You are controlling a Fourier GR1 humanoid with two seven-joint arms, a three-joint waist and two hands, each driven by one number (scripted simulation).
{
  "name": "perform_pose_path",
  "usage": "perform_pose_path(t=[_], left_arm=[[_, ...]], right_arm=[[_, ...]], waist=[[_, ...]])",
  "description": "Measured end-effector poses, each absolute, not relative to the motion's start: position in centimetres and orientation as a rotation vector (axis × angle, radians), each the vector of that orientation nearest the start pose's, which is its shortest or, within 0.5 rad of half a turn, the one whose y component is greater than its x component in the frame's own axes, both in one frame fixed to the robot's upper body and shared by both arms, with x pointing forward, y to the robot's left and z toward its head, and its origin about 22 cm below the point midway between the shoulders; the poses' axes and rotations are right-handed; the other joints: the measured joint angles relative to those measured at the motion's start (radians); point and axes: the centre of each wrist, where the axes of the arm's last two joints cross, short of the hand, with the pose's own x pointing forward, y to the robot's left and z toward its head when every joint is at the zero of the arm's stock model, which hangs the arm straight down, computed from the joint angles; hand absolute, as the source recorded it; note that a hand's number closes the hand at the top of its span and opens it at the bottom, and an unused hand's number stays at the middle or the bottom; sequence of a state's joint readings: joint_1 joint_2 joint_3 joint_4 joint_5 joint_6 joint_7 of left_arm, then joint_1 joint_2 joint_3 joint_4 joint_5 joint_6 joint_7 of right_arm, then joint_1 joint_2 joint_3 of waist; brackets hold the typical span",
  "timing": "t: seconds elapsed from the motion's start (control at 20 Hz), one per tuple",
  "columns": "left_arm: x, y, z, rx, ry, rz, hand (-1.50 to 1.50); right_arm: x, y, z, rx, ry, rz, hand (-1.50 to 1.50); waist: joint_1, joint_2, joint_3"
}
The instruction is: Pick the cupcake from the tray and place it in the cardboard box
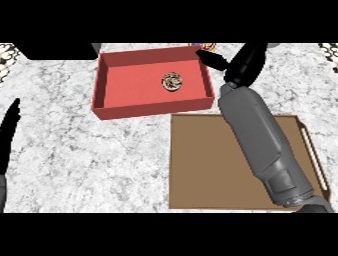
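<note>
cupcake [173, 81] in red box [111, 85] | right hand [244, 62] fingers straight, beside box | left hand [1, 140] relaxed | tray [201, 165] under forearm

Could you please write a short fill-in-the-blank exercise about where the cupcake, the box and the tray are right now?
1. The cupcake lies inside the red ____.
2. The brown tray holds no ____.
3. The robot's ____ forearm stretches across the tray, its right hand beside the box.
4. The left hand rests at the view's ____ edge.

Missing words: box; cupcake; right; left
</note>
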State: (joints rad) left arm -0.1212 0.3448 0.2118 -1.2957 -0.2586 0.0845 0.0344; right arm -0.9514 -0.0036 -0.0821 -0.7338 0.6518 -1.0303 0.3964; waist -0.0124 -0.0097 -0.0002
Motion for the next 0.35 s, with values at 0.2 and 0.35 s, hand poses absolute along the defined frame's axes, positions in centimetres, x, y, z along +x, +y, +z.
perform_pose_path(t=[0.2, 0.35], left_arm=[[25.8, 36.9, 0.8, 0.673, -1.338, -0.185, 0.0], [25.4, 36.5, 0.7, 0.675, -1.333, -0.177, 0.0]], right_arm=[[40.3, -13.8, 8.1, -0.987, -1.558, -0.27, -1.5], [37.9, -15.4, 7.4, -0.973, -1.547, -0.236, -1.5]], waist=[[-0.024, -0.008, 0.0], [-0.031, -0.01, 0.0]])
